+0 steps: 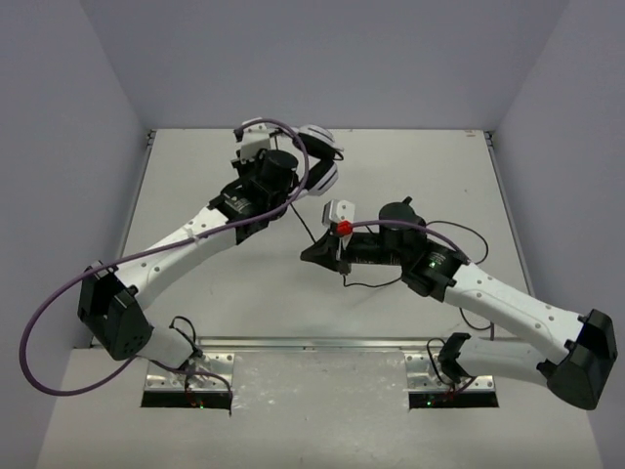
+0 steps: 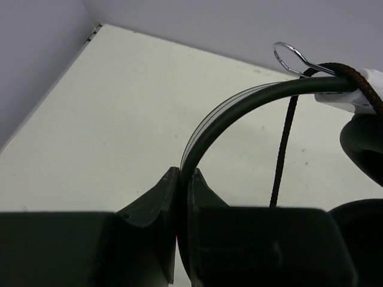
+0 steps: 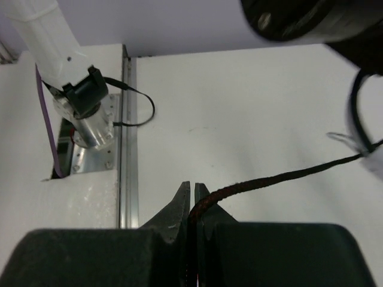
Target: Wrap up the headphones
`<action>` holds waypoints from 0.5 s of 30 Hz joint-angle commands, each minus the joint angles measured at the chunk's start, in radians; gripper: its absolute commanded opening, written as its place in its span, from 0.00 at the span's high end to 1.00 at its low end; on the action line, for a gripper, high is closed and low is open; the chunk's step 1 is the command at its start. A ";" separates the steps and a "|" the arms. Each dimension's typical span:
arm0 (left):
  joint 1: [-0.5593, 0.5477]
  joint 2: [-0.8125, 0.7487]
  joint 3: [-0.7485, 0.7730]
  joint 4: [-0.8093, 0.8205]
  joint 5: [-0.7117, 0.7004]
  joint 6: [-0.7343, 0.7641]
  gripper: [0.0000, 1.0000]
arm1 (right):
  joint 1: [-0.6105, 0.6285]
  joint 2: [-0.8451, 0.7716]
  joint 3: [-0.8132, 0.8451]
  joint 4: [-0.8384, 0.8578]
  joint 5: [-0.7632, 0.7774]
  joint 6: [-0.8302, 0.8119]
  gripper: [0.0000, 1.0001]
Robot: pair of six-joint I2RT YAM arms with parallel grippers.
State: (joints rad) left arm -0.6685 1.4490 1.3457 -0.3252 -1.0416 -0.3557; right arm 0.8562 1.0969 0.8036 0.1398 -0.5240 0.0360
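Note:
The headphones (image 1: 320, 156), with white earcups and a black headband, are held off the table at the far middle. My left gripper (image 1: 250, 166) is shut on the headband (image 2: 239, 101), which curves up from between the jaws (image 2: 184, 174) to a white earcup mount (image 2: 359, 98). The thin black cable (image 2: 284, 149) hangs from that mount. My right gripper (image 1: 317, 252) is shut on the cable (image 3: 281, 176), which runs taut from its jaws (image 3: 192, 190) up to the left. The slack trails right on the table (image 1: 371, 284).
The table's metal rail (image 3: 125, 149) and the left arm's base (image 3: 84, 101) with its purple cable lie at the front of the table. Grey walls close in the table on three sides. A thin wire loop (image 2: 287, 57) sticks up by the earcup mount.

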 commanded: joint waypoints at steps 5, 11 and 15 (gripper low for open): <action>-0.005 -0.099 -0.319 0.242 0.145 -0.026 1.00 | 0.017 0.043 0.311 -0.521 0.183 -0.309 0.99; -0.019 -0.174 -0.569 0.421 0.501 0.095 1.00 | 0.017 0.054 0.401 -0.635 0.377 -0.462 0.99; -0.046 -0.231 -0.686 0.494 0.603 0.121 1.00 | 0.017 0.090 0.457 -0.701 0.426 -0.560 0.99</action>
State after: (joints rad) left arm -0.7017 1.2762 0.6987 -0.0105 -0.5503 -0.2863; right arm 0.8661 1.1931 1.1561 -0.5556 -0.1829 -0.3931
